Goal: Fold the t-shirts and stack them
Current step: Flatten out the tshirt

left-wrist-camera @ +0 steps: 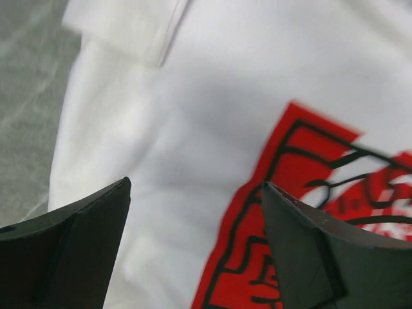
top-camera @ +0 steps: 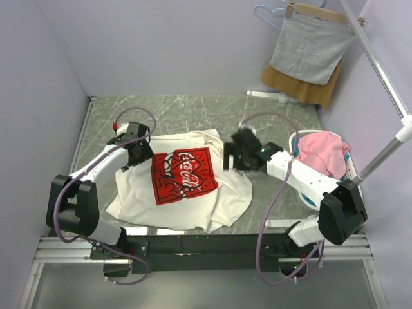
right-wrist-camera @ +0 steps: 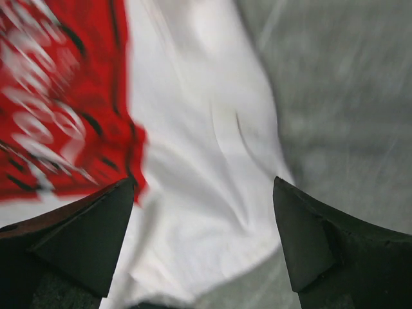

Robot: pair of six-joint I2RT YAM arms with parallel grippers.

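A white t-shirt (top-camera: 219, 193) with a red square print (top-camera: 183, 177) lies spread, print up, on the grey marble table. My left gripper (top-camera: 137, 153) hovers open over its left shoulder; in the left wrist view its open fingers (left-wrist-camera: 77, 251) frame white cloth (left-wrist-camera: 193, 129) and the print's edge (left-wrist-camera: 257, 257). My right gripper (top-camera: 233, 156) hovers open over the shirt's right shoulder; in the right wrist view white cloth (right-wrist-camera: 199, 212) and its edge lie between the fingers (right-wrist-camera: 315, 244), with the print (right-wrist-camera: 58, 109) at the left. Both grippers hold nothing.
A white basket (top-camera: 347, 174) holding pink cloth (top-camera: 322, 154) stands at the right, beside the right arm. A grey cloth (top-camera: 310, 48) over a mustard-brown cloth (top-camera: 302, 87) hangs on a hanger at the back right. A white pole (top-camera: 386, 84) runs along the right side.
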